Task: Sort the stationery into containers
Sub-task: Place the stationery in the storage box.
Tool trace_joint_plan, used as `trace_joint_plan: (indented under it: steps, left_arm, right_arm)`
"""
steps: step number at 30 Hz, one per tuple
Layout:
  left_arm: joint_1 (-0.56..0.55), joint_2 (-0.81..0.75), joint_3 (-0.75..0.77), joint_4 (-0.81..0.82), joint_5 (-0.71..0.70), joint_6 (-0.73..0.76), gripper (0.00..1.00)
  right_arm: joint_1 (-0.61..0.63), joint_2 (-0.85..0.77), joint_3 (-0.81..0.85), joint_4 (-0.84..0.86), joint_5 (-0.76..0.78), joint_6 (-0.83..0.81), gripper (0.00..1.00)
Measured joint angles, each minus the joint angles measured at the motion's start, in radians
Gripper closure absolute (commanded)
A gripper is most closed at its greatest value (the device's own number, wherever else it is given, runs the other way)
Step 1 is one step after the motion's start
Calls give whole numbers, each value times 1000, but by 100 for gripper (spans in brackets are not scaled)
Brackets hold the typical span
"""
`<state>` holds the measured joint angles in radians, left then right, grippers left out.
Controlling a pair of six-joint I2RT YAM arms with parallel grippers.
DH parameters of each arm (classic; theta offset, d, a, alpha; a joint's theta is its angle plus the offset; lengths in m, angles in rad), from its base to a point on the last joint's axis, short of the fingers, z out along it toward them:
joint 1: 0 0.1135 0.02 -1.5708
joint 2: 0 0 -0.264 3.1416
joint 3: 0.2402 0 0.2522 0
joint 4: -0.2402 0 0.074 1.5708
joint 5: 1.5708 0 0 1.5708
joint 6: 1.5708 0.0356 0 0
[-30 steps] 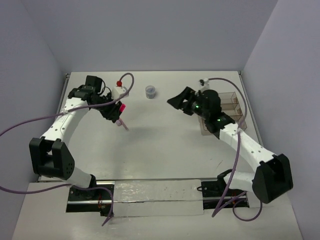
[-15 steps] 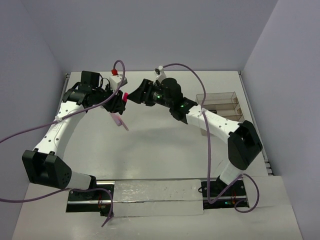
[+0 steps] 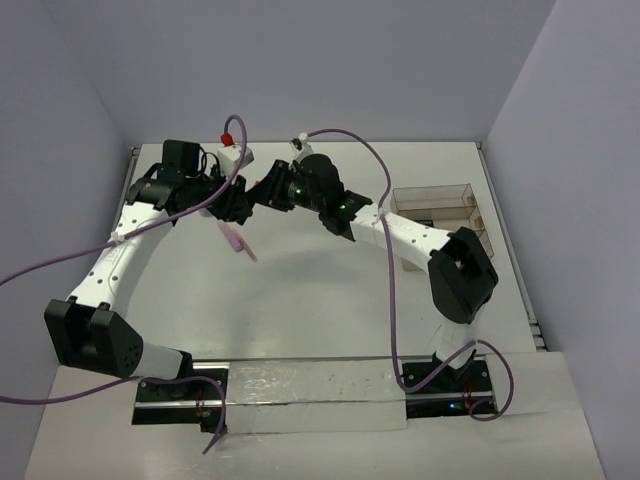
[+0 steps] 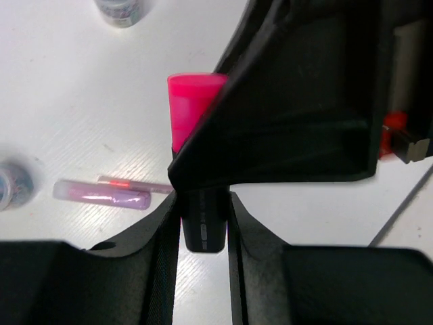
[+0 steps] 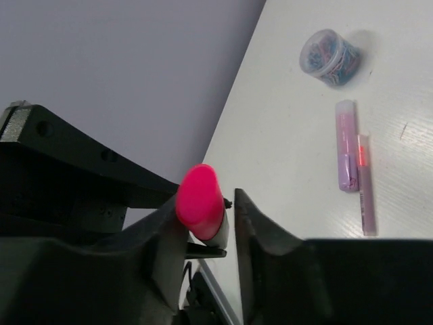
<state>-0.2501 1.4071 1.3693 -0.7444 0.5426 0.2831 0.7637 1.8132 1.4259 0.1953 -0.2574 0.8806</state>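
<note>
A: Marker, where?
B: The magenta marker (image 4: 193, 101) is up off the table (image 3: 330, 290), between both grippers, upper left of centre in the top view. The black gripper bodies mostly hide it there.

A: Jaws?
B: The left gripper (image 4: 201, 210) is clamped on the black barrel, with its fingers (image 4: 166, 233) pressed to both sides. The right gripper (image 5: 206, 203) has a finger on each side of the magenta cap. One touches and the other shows a sliver of gap, so I cannot tell whether it grips.

A: Axis?
B: In the left wrist view the long axis runs up the frame, cap at the top and black end at the bottom. In the right wrist view the rounded cap points toward the camera, tilted up-left.

A: Materials?
B: The cap is smooth glossy plastic, a cylinder with a domed tip. There is a white collar under it, and the barrel is matte black.

A: Other stationery?
B: The lilac marker (image 4: 101, 194) is stubby and translucent, lying flat at the lower left of the left wrist view, long axis left-right. The thin pen (image 4: 139, 183) is pale pink with an orange-red spot. It lies parallel and just beside the lilac one.
B: The jar (image 5: 330, 55) is round and clear-walled with blue-grey bits inside, just past the lilac marker's end. A second jar (image 4: 118, 8) is cut off by the top edge.

A: Tray?
B: The tray (image 3: 435, 192) is smoky clear plastic, rectangular, with long dividers. It sits at the upper right of the top view, well apart from both grippers. There is possibly something dark inside, but it is too small to tell.
</note>
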Motion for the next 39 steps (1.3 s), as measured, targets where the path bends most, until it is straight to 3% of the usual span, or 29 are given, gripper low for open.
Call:
trace_joint_plan:
  steps: [2, 4, 8, 9, 13, 16, 24, 28, 35, 38, 39]
  left_arm:
    - [0, 0, 0, 1, -19, -9, 98]
    - [-2, 0, 0, 2, -36, -12, 82]
    - [-21, 0, 0, 3, -67, -16, 7]
    - [-26, -1, 0, 4, -71, -18, 1]
    - [-39, -23, 0, 9, -93, -32, 1]
    - [-39, -55, 0, 9, -102, -40, 1]
    - [-39, -77, -20, 17, -162, -55, 1]
    - [-38, -75, -81, 22, -209, -56, 1]
    - [-36, -64, -95, 23, -241, -54, 1]
    - [-34, -64, -103, 27, -253, -47, 1]
    - [-33, -64, -106, 28, -257, -45, 1]
  right_arm:
    - [1, 15, 15, -3, -1, 13, 98]
    - [2, 22, 21, 0, -2, 16, 100]
    - [-2, 22, 15, 6, -6, 23, 100]
    - [-6, 19, 2, 19, -9, 27, 100]
    - [-48, -27, -115, 51, -37, 51, 100]
    - [-147, -103, -237, 45, -55, 57, 100]
    - [-701, -478, -579, -5, -18, 23, 100]
    - [-926, -567, -683, -34, 5, -3, 100]
    - [-1033, -509, -730, -88, 17, -25, 98]
    - [-1043, -458, -731, -88, 13, -27, 89]
    - [-1044, -439, -732, -87, 9, -26, 75]
